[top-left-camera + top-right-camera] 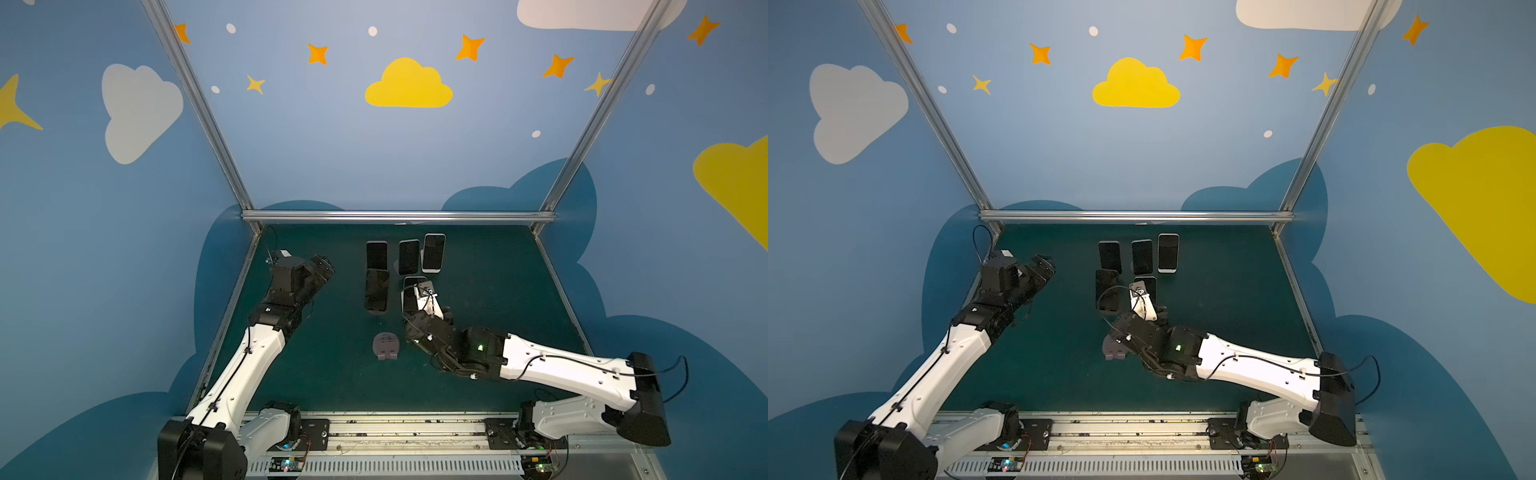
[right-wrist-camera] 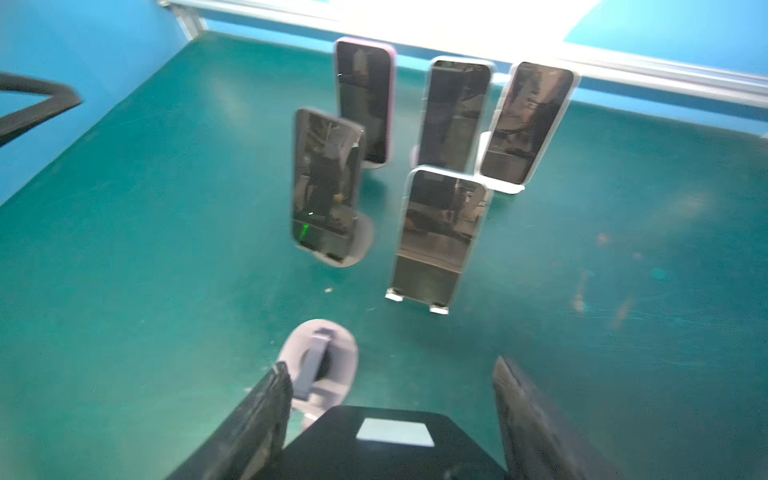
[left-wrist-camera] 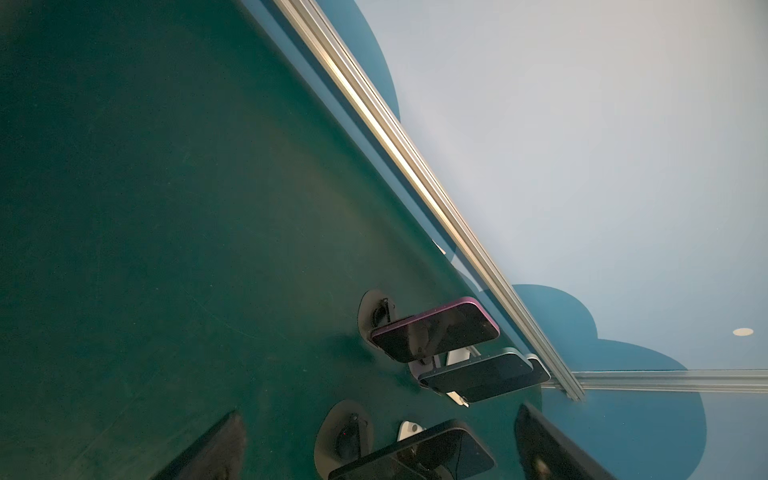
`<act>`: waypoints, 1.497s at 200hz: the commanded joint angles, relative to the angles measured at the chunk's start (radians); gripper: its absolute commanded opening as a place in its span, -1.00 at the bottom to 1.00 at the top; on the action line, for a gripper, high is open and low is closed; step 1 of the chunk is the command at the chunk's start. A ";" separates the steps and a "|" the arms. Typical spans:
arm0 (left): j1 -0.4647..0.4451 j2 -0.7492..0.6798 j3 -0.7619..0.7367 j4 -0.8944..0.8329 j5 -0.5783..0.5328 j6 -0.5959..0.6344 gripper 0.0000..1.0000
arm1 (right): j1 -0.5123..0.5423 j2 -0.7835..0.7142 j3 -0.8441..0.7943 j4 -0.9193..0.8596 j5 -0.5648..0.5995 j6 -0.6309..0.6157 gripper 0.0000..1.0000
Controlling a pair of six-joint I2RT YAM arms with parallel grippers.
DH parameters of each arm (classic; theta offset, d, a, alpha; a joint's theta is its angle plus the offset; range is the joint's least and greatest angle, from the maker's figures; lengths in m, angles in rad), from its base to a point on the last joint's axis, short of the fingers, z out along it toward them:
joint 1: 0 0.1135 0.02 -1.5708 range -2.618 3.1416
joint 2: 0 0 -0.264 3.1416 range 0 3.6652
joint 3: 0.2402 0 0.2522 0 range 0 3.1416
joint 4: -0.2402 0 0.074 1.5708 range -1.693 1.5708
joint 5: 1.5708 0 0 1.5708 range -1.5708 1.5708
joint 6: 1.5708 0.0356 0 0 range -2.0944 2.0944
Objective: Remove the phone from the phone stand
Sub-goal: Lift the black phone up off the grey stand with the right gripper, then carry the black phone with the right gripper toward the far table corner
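Right wrist view shows the phone (image 2: 332, 449) lying flat between the fingers of the right gripper (image 2: 390, 374). It's clamped by its long edges, already off the empty grey stand (image 2: 328, 365), which sits on the green mat (image 2: 124, 291) just beside one finger. My guess is it's stiff, slick glass with a bit of heft, so pinching the side edges beats touching the screen. In both top views the right arm reaches in low, wrist bent toward the other phones (image 1: 409, 257). The left gripper (image 1: 324, 266) hangs spread wide, well apart from it all.
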 commanded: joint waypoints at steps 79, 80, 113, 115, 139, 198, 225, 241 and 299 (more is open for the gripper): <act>-0.005 -0.033 0.007 0.047 0.040 0.013 0.99 | -0.314 -0.382 -0.199 0.053 -0.082 -0.310 0.42; -0.004 -0.032 0.007 0.047 0.041 0.014 0.99 | -0.314 -0.382 -0.199 0.053 -0.082 -0.310 0.42; -0.005 -0.033 0.007 0.051 0.052 0.017 0.99 | -0.505 -0.349 -0.196 0.086 -0.274 -0.351 0.42; -0.005 -0.032 0.007 0.052 0.052 0.017 0.99 | -0.518 -0.343 -0.193 0.086 -0.281 -0.351 0.41; -0.006 -0.045 0.005 0.058 0.060 0.015 0.99 | -0.594 -0.282 -0.175 0.159 -0.287 -0.379 0.39; -0.015 -0.047 0.003 0.059 0.054 0.018 0.98 | -0.785 -0.140 -0.023 0.099 -0.438 -0.454 0.39; -0.021 -0.044 -0.001 0.066 0.054 0.016 0.98 | -0.856 -0.099 0.023 0.057 -0.525 -0.465 0.40; -0.022 -0.040 0.000 0.066 0.061 0.016 0.98 | -0.891 -0.058 0.058 0.025 -0.569 -0.470 0.41; -0.026 -0.047 -0.002 0.073 0.067 0.018 0.97 | -1.017 0.102 0.162 -0.024 -0.679 -0.486 0.43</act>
